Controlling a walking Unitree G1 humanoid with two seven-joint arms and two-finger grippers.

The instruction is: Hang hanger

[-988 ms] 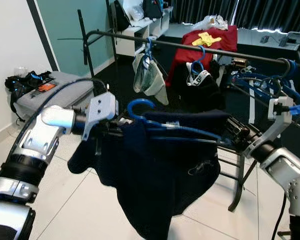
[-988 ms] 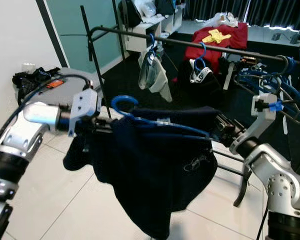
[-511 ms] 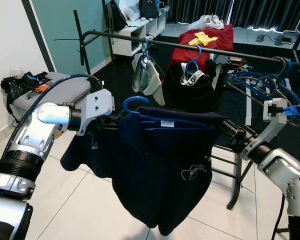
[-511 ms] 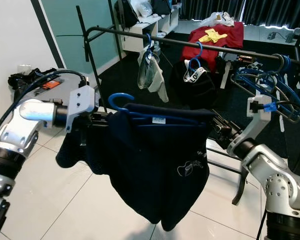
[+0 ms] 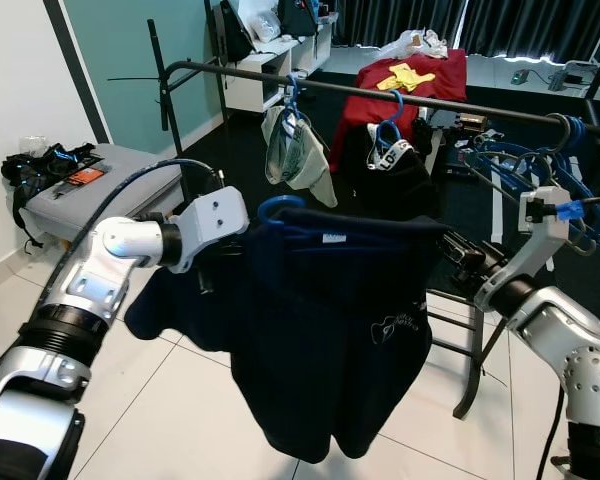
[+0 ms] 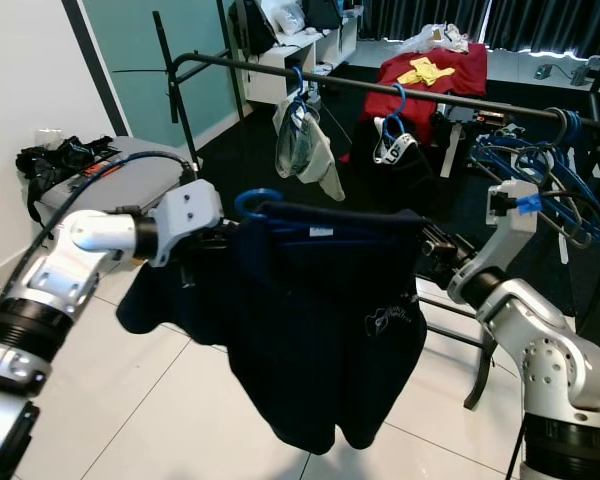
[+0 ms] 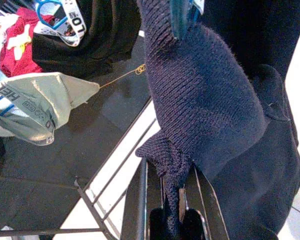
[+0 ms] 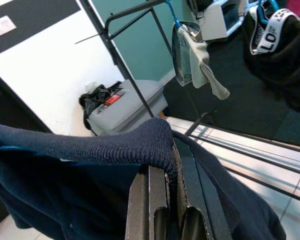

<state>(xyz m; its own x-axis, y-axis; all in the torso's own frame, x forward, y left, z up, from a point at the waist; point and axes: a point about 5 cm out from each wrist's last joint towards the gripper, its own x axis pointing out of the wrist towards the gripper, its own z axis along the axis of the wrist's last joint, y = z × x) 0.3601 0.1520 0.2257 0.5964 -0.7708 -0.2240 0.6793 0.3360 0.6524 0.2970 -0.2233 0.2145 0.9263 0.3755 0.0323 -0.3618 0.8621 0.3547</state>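
i see a dark navy sweater (image 5: 330, 340) on a blue hanger (image 5: 280, 208), held up in the air between my 2 arms, in front of the black clothes rail (image 5: 380, 95) and not on it. the hanger's hook pokes up just above the collar, below and in front of the rail.

my left gripper (image 7: 174, 222) is at the sweater's left shoulder. in the left wrist view its 2 fingers (image 7: 142, 200) are pinching a fold of the navy knit, with the blue hanger end showing just above. my right gripper (image 8: 165, 220) is at the other shoulder, and its fingers (image 8: 140, 205) are pressed onto the knit edge of the sweater there. the sweater hangs down broad between the 2 grips, a small white logo on its front, its hem above the white tiled floor (image 5: 170, 420).

on the rail behind hang a pale grey-green garment (image 5: 298, 155) on a blue hanger and a black garment (image 5: 390, 170) with a white lettered band. further right a bunch of bare blue hangers (image 5: 540, 165) hangs on the rail. a red cloth (image 5: 420, 85) with a yellow patch lies beyond. to my left a grey case (image 5: 90, 185) sits by the wall with dark straps on it.
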